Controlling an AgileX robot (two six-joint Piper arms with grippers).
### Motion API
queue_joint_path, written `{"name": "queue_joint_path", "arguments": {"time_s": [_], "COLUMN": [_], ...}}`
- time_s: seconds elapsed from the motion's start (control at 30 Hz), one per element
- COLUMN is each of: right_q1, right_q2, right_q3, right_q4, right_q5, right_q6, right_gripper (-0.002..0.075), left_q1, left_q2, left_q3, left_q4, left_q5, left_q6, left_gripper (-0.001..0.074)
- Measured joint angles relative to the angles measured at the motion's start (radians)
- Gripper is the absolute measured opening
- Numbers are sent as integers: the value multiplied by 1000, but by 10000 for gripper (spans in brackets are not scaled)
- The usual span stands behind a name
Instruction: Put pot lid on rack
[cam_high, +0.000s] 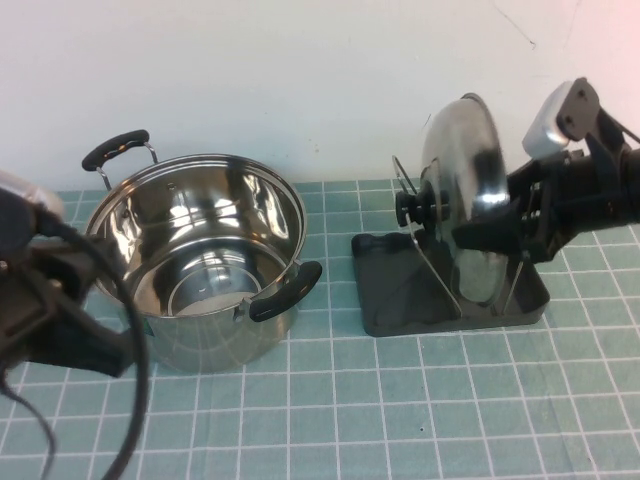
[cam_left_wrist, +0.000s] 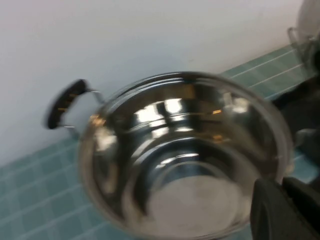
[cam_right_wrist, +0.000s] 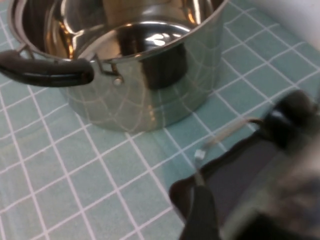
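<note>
The pot lid stands on edge in the rack, between the wire loops, its black knob facing the pot. My right gripper reaches in from the right, one finger across the lid's face, and is opening to let go of the lid. In the right wrist view the lid is a blur beside one dark finger, above the rack's tray. My left gripper is high at the left next to the steel pot, its fingers close together and holding nothing.
The open steel pot with two black handles stands at the table's left and also shows in the left wrist view and the right wrist view. A white wall runs behind. The green grid mat covers the table.
</note>
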Motion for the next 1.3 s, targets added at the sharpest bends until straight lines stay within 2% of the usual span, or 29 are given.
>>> {"name": "queue_joint_path", "arguments": {"time_s": [0.23,0.4,0.47,0.6,0.67,0.73,0.87,1.0,1.17,1.3], "right_q1": [-32,-85,-109,-148,-152,-153,-156,-158,-158,-158], "right_q2": [-65,-146,-186,-277,-321,-357,-454,-586,-828,-1015], "right_q3": [-127,-197,-207,-215,-215,-215,-184,-91,152,397], "right_q4": [-87,-117,-137,-228,-312,-421,-730,-1000,-1050,-989], "right_q5": [15,57,102,243,334,390,369,232,1,-132], "right_q6": [129,211,238,267,297,339,508,691,750,740], "right_gripper": [547,520,440,167,73,34,11,8,7,6], "left_q1": [0,0,0,0,0,0,0,0,0,0], "left_q2": [-155,-303,-362,-486,-563,-638,-769,-840,-845,-845], "left_q3": [0,0,0,8,25,53,137,256,410,512], "left_q4": [310,342,312,213,138,61,-43,-120,-206,-168], "left_q5": [233,473,598,680,658,608,453,315,99,-96], "left_q6": [-119,-219,-246,-245,-226,-193,-157,-144,-89,-35], "left_gripper": [1,1,1,0,0,-1,-1,-1,-1,-1]}}
